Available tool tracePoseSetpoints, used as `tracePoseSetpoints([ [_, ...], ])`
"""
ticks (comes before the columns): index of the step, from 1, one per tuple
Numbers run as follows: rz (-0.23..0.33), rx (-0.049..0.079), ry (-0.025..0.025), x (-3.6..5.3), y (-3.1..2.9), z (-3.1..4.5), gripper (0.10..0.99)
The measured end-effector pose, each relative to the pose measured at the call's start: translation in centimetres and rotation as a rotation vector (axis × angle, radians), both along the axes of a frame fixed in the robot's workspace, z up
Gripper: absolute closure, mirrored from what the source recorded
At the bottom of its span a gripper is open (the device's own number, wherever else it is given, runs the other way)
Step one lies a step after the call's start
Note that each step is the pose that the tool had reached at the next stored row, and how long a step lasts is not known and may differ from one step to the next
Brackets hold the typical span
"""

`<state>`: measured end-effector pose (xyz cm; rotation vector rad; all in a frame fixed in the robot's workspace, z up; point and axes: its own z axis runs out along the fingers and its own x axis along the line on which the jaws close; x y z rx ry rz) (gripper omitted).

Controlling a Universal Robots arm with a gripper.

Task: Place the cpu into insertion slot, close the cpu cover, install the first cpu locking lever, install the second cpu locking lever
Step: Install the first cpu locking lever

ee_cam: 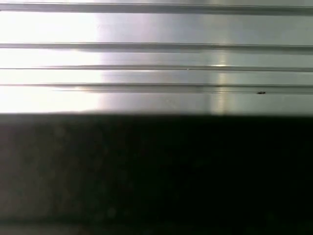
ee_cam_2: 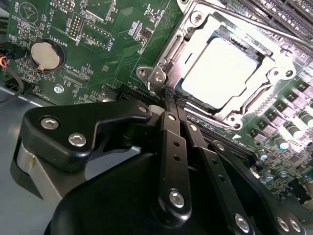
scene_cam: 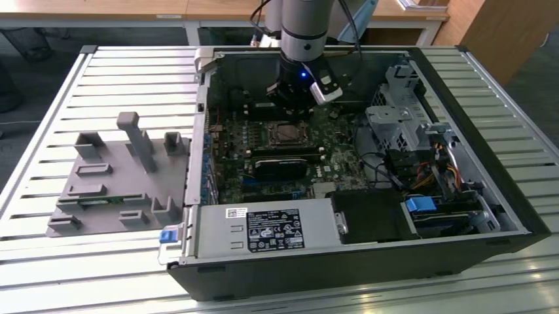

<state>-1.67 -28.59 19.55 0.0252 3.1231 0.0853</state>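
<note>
On a slatted metal worktop lies an open black computer case. The dull silvery square cpu sits in the square black insertion slot on the green circuit board, the thin silvery metal cpu cover framing it. The arm stands upright over the board; its black tool, fingers pressed together, tips just beside the cover's corner.
</note>
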Motion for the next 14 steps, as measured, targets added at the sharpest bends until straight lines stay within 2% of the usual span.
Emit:
tracePoseSetpoints([
  [4,0.000,0.003,-0.0008,0.02,0.04,0.29,0.969],
  [9,0.000,0.001,0.0000,0.01,0.01,1.59,0.969],
  [14,0.000,0.001,0.0001,0.01,-0.11,1.65,0.969],
])
